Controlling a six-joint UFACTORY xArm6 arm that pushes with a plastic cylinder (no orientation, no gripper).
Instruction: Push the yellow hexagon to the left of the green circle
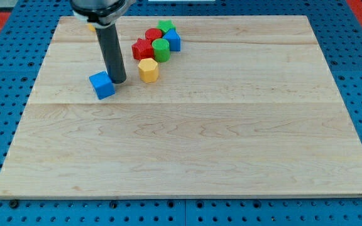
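The yellow hexagon [148, 69] lies on the wooden board, just below and left of the green circle [161, 50]. My tip [119, 81] is down on the board to the left of the yellow hexagon, a short gap away. It stands right beside a blue cube [102, 85], on that cube's right side. A red star-shaped block [142, 48] sits left of the green circle, touching it.
A red cylinder [153, 35], a green star-shaped block [165, 26] and a blue block [173, 41] cluster around the green circle. A yellow block [90, 27] is mostly hidden behind the arm at the view's top left. The board [187, 150] rests on a blue perforated table.
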